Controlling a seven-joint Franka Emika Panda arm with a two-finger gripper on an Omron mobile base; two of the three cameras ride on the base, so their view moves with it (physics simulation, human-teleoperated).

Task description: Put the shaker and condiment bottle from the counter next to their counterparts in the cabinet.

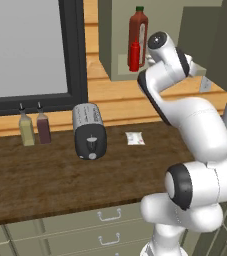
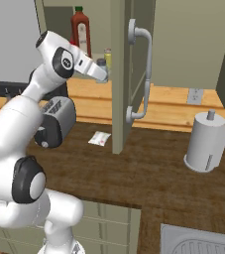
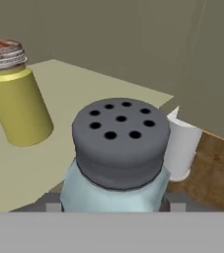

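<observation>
The shaker (image 3: 117, 148), pale blue with a grey holed cap, sits between my gripper's (image 3: 113, 205) fingertips, which are shut on it at the front edge of the cabinet's pale shelf (image 3: 59, 143). In the right base view the gripper (image 2: 102, 74) holds the shaker (image 2: 101, 63) just beside the yellow shaker (image 2: 107, 56). From the hand, the yellow shaker (image 3: 15, 94) stands upright to the left, a little apart. The condiment bottle (image 1: 134, 56) stands on the shelf against the tall dark-red green-capped bottle (image 1: 138, 27).
The cabinet's open door (image 2: 120, 99) with its curved handle (image 2: 142, 74) hangs right of the hand. On the counter lie a toaster (image 1: 89, 131), two spouted bottles (image 1: 26, 129), a small packet (image 1: 134, 138) and a paper towel roll (image 2: 205, 141). A sink (image 2: 198, 240) is at lower right.
</observation>
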